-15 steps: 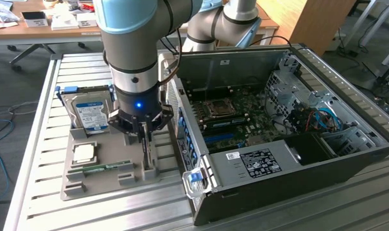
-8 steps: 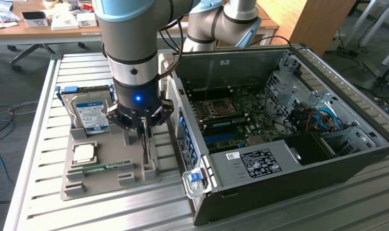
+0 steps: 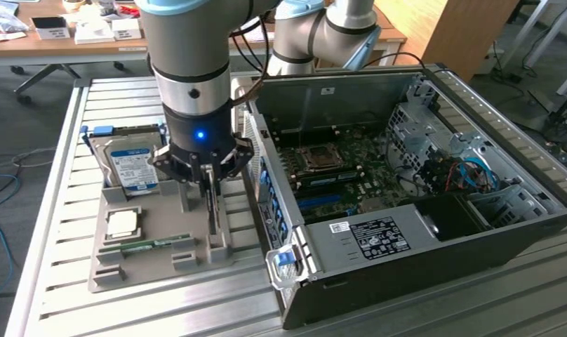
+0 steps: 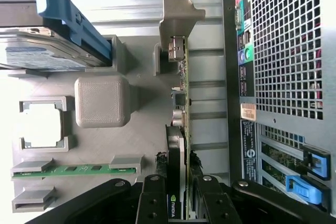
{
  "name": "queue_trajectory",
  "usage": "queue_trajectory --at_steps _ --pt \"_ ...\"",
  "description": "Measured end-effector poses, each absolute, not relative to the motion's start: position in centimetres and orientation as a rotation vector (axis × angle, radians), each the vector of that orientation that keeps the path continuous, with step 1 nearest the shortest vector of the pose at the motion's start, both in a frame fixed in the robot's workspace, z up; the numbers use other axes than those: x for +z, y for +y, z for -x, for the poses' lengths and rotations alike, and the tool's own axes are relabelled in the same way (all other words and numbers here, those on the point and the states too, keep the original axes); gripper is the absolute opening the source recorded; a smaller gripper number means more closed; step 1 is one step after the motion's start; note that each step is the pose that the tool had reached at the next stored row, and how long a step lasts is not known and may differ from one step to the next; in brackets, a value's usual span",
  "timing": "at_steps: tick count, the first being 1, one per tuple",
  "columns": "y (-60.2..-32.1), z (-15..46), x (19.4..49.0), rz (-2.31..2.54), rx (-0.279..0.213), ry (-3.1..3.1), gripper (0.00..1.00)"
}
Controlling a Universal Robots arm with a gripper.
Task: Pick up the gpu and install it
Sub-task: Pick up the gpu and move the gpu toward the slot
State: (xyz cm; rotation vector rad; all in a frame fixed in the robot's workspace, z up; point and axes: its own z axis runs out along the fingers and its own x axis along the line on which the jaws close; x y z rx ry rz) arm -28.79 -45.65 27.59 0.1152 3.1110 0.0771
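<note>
The gpu (image 4: 177, 156) is cut off by the picture's edge between the fingers (image 4: 152, 203).

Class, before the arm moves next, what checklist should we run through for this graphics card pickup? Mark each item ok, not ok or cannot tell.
1. gripper centred over the gpu: ok.
2. Jaws closed against both card faces: ok.
3. gpu upright in the gray holder: ok.
4. hard drive apart from the gripper: ok.
5. computer case side open: ok.
6. Card slot on the motherboard free: cannot tell.
</note>
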Motion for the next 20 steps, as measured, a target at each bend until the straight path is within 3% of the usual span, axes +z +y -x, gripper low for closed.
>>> queue_trajectory --at_steps 20 --pt "-45.7 28.8 32.0 -0.115 0.077 3.107 0.27"
